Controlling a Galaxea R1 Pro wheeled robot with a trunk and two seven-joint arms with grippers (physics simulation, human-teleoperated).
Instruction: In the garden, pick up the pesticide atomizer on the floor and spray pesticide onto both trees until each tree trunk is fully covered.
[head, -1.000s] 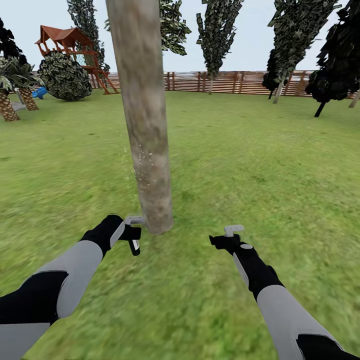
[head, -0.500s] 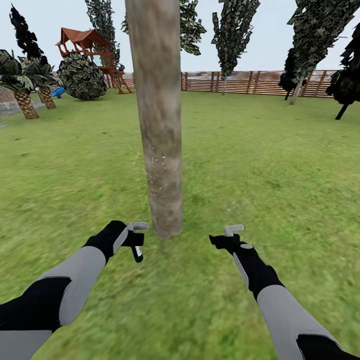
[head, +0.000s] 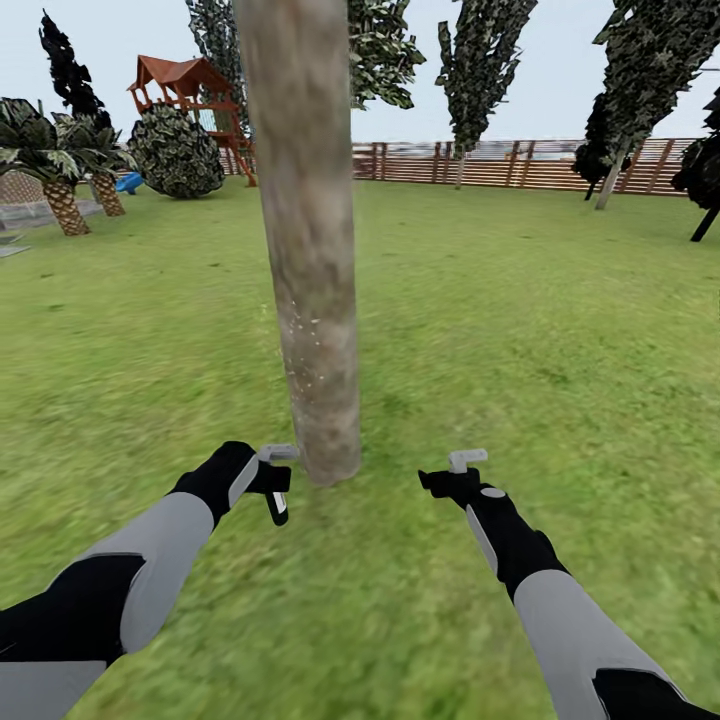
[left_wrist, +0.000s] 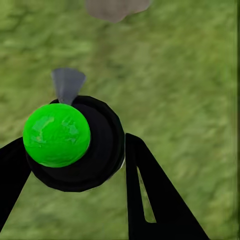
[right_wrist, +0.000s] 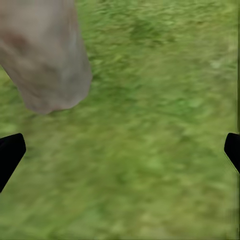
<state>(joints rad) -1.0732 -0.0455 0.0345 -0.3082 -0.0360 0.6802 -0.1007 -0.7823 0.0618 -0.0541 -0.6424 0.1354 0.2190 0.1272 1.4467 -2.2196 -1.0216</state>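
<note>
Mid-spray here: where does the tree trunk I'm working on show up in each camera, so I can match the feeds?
Head view: the tree trunk stands left of centre, base between both arms.
Left wrist view: its base at the top edge, beyond the pesticide atomizer.
Right wrist view: upper left.
Shared landmark: the trunk's base on the lawn.

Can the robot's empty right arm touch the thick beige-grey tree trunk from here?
Probably yes. The open right gripper hovers beside the thick beige-grey tree trunk, with only green grass between them.
</note>
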